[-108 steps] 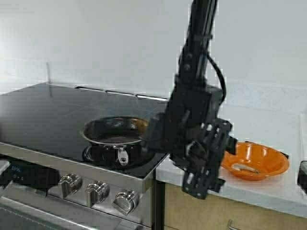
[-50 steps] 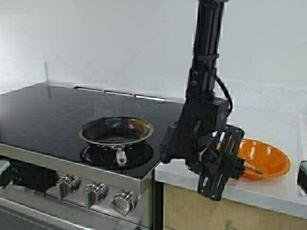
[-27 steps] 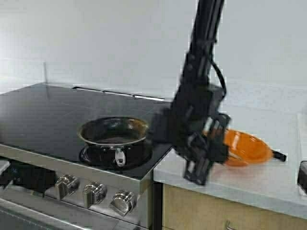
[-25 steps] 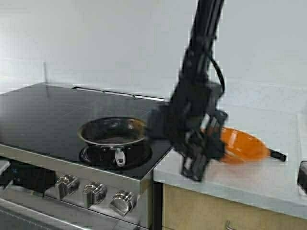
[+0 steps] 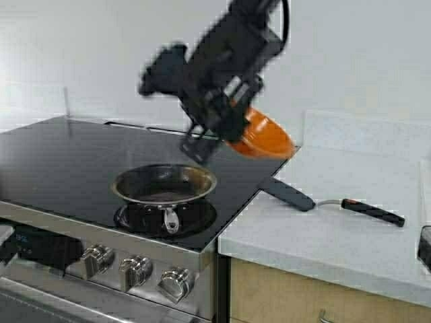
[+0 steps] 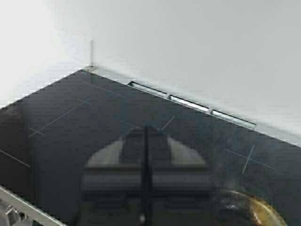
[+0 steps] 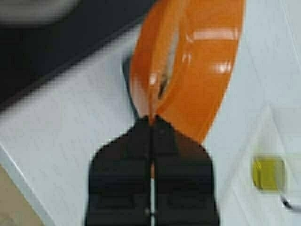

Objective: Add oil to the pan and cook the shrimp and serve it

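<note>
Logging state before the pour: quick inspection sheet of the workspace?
Surface: black glass cooktop; white counter beside it.
Job's things: pan on front burner, shrimp not seen in it; oil visible as yellow liquid in a clear container.
Clutter: spatula lying on counter.
Grippers: right gripper shut on rim of orange bowl, tilted in the air to the right of the pan; left gripper shut, empty, over cooktop.
Cables: black cable on right arm.
Surroundings: white wall, stove knobs.
</note>
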Available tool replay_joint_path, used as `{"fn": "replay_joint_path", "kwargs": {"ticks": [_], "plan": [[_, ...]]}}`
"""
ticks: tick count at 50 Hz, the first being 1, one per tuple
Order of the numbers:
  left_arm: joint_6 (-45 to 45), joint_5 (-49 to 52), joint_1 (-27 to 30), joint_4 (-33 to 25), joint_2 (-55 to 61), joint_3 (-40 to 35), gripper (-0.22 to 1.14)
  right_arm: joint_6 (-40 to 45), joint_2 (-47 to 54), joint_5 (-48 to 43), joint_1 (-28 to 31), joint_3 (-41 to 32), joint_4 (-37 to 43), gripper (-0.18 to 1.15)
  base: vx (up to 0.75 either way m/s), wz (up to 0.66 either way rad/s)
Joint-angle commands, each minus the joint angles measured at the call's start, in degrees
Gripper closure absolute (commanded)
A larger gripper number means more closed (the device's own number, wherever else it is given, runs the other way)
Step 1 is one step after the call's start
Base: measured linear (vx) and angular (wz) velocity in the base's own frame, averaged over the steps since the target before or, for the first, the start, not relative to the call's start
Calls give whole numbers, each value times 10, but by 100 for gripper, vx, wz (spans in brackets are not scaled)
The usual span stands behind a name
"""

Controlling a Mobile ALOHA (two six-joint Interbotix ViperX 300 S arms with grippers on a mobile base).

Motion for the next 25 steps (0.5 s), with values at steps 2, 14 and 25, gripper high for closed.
{"fn": "replay_joint_path", "kwargs": {"ticks": [2,14,25], "plan": [[0,-2,-1,0,-1,-9,89,-10,-25,-26,2,-56,-4,92,-1,2],[1,-2,-1,0,-5,-7,89,-3,-11,-139,-5,-144,-4,92,0,1],[1,-2,-1,0,-5,-6,89,17,7,-279,-35,-199,3,92,0,0]]}}
